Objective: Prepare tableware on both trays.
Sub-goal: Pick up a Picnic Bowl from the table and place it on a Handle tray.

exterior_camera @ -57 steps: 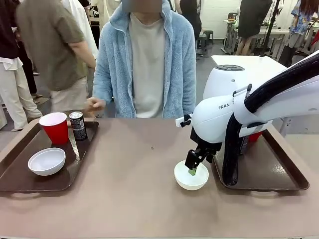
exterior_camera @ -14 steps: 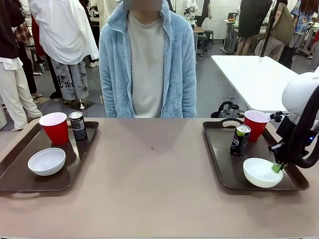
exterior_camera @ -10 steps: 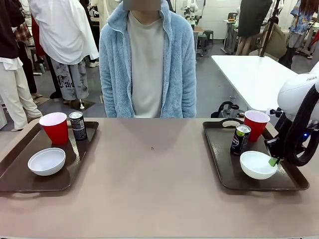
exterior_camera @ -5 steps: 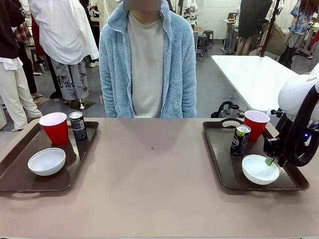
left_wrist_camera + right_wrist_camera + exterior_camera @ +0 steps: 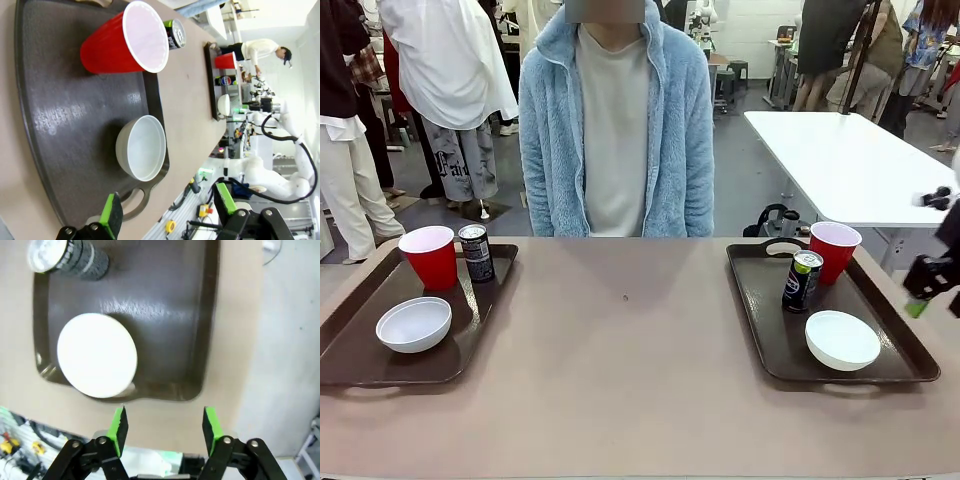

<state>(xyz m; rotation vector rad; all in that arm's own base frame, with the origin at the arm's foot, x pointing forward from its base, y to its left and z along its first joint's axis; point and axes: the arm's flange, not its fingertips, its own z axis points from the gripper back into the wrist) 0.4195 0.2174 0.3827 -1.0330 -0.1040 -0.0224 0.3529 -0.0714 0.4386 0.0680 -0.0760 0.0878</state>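
The left tray (image 5: 360,360) carries a red cup (image 5: 427,257), a dark can (image 5: 476,252) and a white bowl (image 5: 414,324). On the right tray (image 5: 770,330) stand a red cup (image 5: 834,251), a can (image 5: 802,280) and a white bowl (image 5: 842,340). My right gripper (image 5: 920,300) hangs open off that tray's right side, apart from the bowl. The right wrist view looks down past the open right gripper (image 5: 165,424) onto the bowl (image 5: 96,355) and can (image 5: 67,257). My left gripper (image 5: 167,207) is open beside the left tray's bowl (image 5: 142,147) and cup (image 5: 125,45).
A person in a light blue fleece (image 5: 615,120) stands at the far edge of the table. The brown tabletop (image 5: 620,350) lies bare between the trays. A white table (image 5: 830,160) stands behind on the right, and other people move in the background.
The right gripper opened and let go of the white bowl, then pulled up and away to the right. The bowl stays on the right tray. Left side unchanged.
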